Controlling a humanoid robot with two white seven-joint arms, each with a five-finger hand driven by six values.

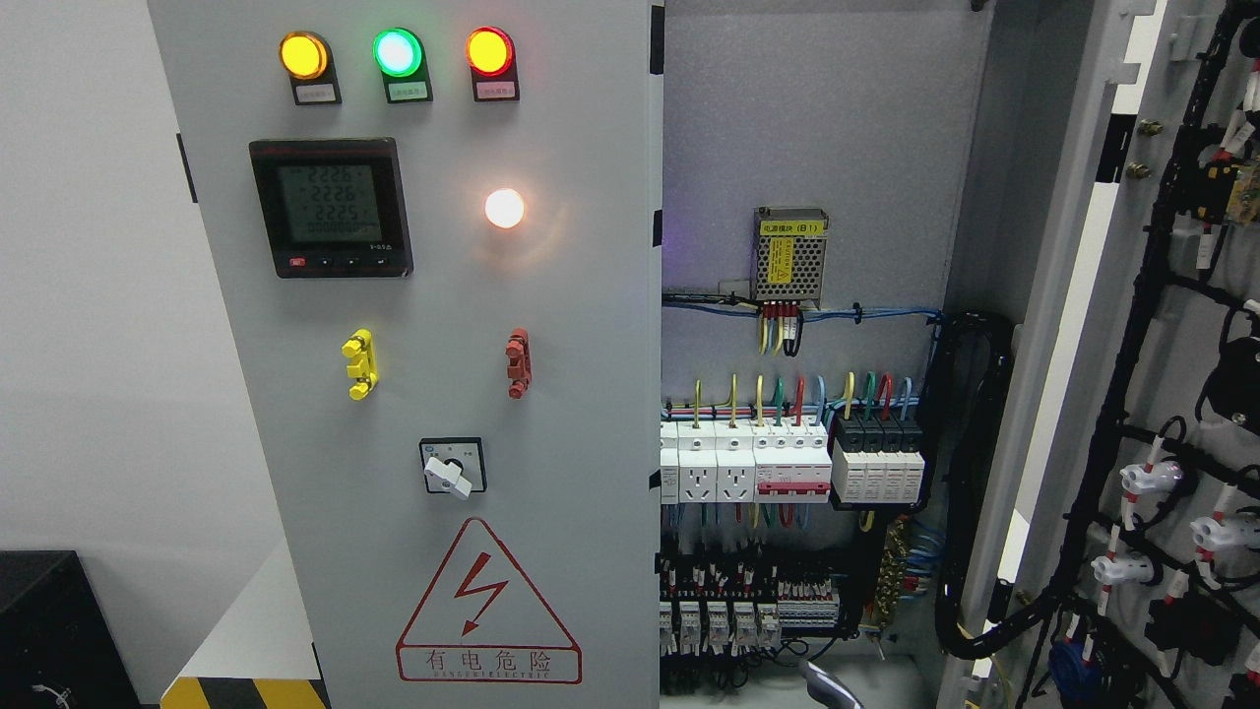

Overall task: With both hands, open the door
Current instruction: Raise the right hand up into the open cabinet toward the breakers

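The grey electrical cabinet has two doors. The left door (443,295) is closed and carries three lit indicator lamps, a digital meter (330,207), a rotary switch (452,467) and a red warning triangle (487,611). The right door (1181,394) stands swung wide open to the right, with its wired inner face showing. Between them the cabinet interior (817,118) is exposed. A small grey tip (829,686) pokes in at the bottom edge, right of the middle; it looks like part of my right hand and touches nothing. My left hand is out of view.
Inside are a meshed power supply (790,258), a row of breakers and sockets (787,463) and relays below. A thick black cable bundle (970,492) loops toward the open door. A black box (49,630) and a yellow-black striped edge (241,692) lie at the lower left.
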